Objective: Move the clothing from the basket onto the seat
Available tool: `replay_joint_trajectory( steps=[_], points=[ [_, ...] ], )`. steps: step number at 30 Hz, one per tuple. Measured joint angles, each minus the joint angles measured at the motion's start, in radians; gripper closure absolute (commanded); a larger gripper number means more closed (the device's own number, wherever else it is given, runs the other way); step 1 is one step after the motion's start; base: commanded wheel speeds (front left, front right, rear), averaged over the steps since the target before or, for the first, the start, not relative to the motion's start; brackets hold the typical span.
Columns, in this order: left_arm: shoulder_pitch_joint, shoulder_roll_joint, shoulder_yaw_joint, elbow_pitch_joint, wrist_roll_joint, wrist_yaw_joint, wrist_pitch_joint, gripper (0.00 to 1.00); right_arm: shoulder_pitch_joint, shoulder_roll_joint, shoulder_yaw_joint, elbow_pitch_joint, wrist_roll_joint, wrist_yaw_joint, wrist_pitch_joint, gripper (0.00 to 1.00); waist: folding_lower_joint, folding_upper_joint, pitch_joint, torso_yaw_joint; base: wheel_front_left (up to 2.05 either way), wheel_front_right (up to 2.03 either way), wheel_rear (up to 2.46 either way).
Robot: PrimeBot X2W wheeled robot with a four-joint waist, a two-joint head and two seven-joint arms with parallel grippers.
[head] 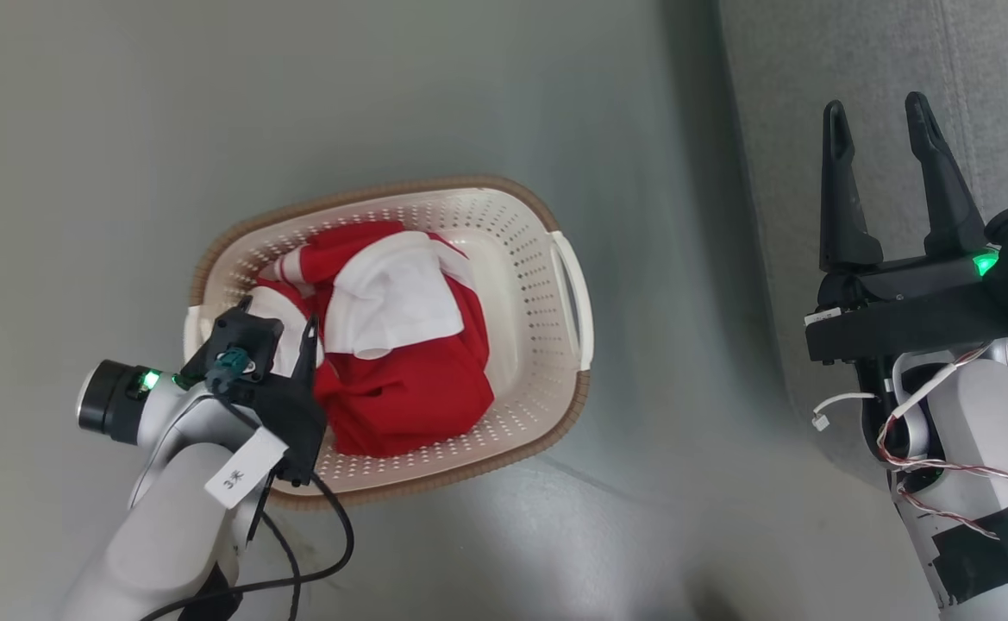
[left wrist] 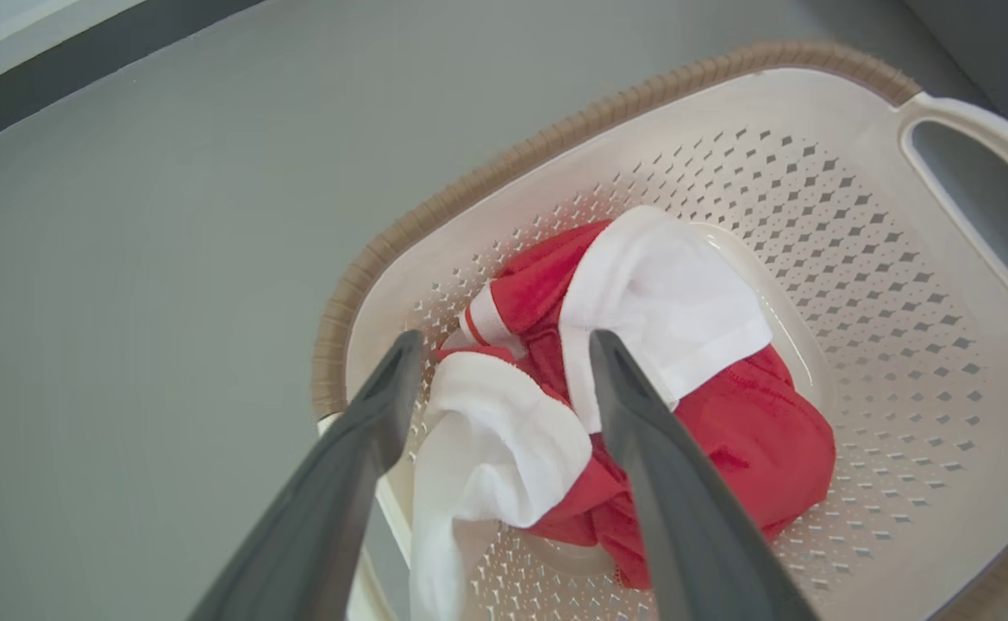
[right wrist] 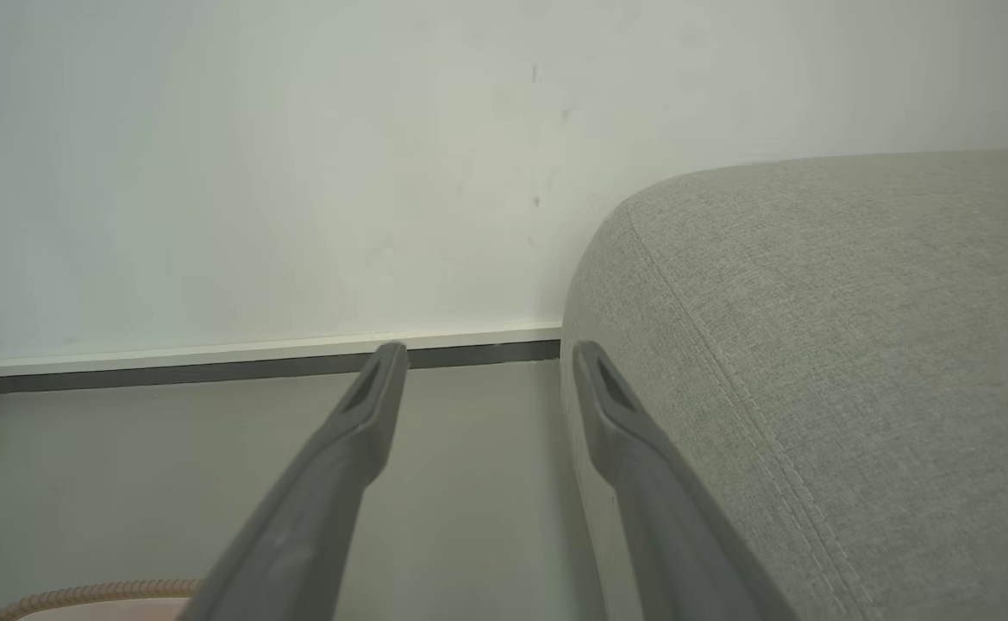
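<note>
A cream-white plastic basket [head: 525,259] with lots of little holes and a brown woven-look rim sits on the smooth grey floor [head: 124,129]. The soft red clothes [head: 409,388] with white sleeves and white stripes lie bunched up inside the basket. They fill the left and middle part of it. The right end, by the white handle [head: 574,293], has bare plastic.

The left claw [head: 278,312] with two long dark fingers hangs over the left end of the basket and points down into it. In the left wrist view the left claw [left wrist: 505,338] is spread wide, with one finger on each side of a white sleeve [left wrist: 495,448]. It has hold of nothing. The finger tips look close to the clothes [left wrist: 728,423], but it is hard to tell if they touch. The holey wall of the basket [left wrist: 857,259] rises behind the pile.

The big grey cloth sofa seat [head: 814,52] is on the right, well apart from the basket. The right claw [head: 874,103] is up beside the seat's edge. Its two fingers stand wide apart and it is empty too. In the right wrist view the right claw [right wrist: 489,348] points toward a pale wall [right wrist: 210,172], with the seat [right wrist: 814,345] and its round corner and stitched seam just to its right. A bit of the brown basket rim [right wrist: 81,593] peeks in at the bottom left.
</note>
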Motion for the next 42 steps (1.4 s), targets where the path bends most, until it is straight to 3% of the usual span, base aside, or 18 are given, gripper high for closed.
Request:
replay_joint_trajectory(
  steps=[21,27,28,29,31,42],
  points=[
    [-0.125,0.062,-0.129,0.208,0.170,-0.004,0.133,0.00,-0.025,0.057,0.016,0.049,0.016,0.017,-0.039,0.00,-0.0001,0.0000,0.098,-0.101,0.00,0.00,0.00],
    [-0.161,0.054,-0.150,0.268,0.189,0.002,0.201,0.00,-0.038,0.062,0.015,0.069,0.018,0.025,-0.045,0.00,0.0000,0.0000,0.120,-0.119,0.00,0.00,0.00],
    [-0.165,0.051,-0.151,0.278,0.193,0.003,0.210,0.04,-0.038,0.063,0.015,0.073,0.018,0.025,-0.045,0.00,0.0000,-0.0001,0.121,-0.121,0.00,0.00,0.00],
    [-0.169,0.048,-0.159,0.287,0.199,0.006,0.217,0.53,-0.038,0.063,0.015,0.077,0.018,0.025,-0.048,0.00,0.0000,0.0000,0.122,-0.122,0.00,0.00,0.00],
    [-0.175,0.048,-0.172,0.293,0.217,0.006,0.226,1.00,-0.038,0.064,0.015,0.079,0.021,0.025,-0.053,0.00,0.0000,-0.0001,0.122,-0.123,0.00,0.00,0.00],
    [-0.226,0.024,-0.202,0.338,0.251,0.009,0.258,1.00,-0.060,0.068,0.008,0.106,0.023,0.034,-0.062,0.00,0.0000,0.0000,0.113,-0.114,0.00,0.00,0.00]
  ],
)
